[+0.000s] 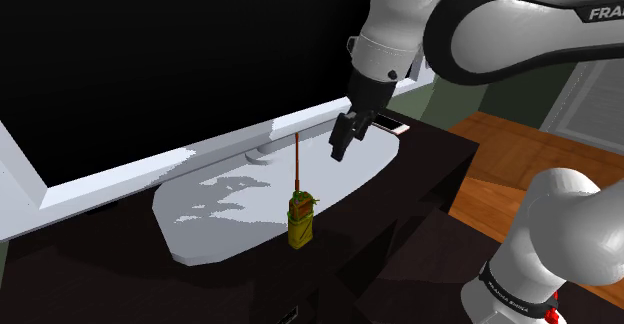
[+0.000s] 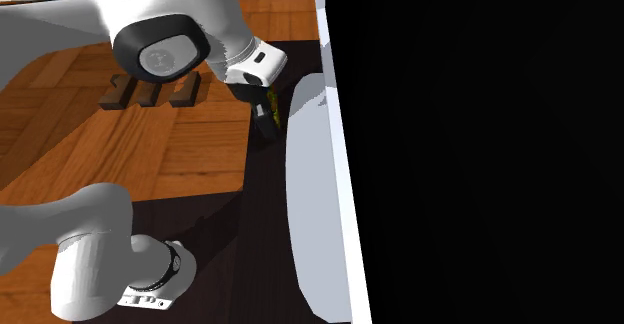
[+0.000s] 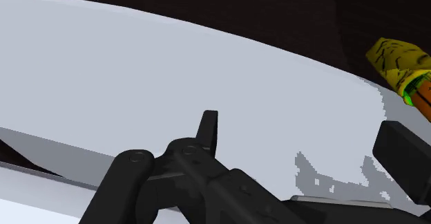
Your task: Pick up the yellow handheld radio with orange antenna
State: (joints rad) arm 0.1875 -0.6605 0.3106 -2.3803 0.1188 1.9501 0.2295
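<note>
Gripper (image 1: 341,148), all-black two-finger, spread wide, hovers at 1 o'clock of upright yellow handheld radio (image 1: 299,222) in shoulder view, likely clearing its orange antenna (image 1: 297,162).

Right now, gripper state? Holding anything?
Black two-finger gripper: open, holding nothing; the yellow handheld radio with orange antenna stands apart from it.

I find the yellow handheld radio with its orange antenna (image 1: 299,222) standing upright on the dark table (image 1: 120,272), just beside the near edge of the pale oval stand base (image 1: 220,202). The large white-framed black screen (image 1: 150,52) rises behind it. The black hand (image 1: 345,137) hangs above that base, to the shoulder view's right of the antenna and apart from it, with the wooden floor (image 1: 520,142) beyond the table's end.
</note>
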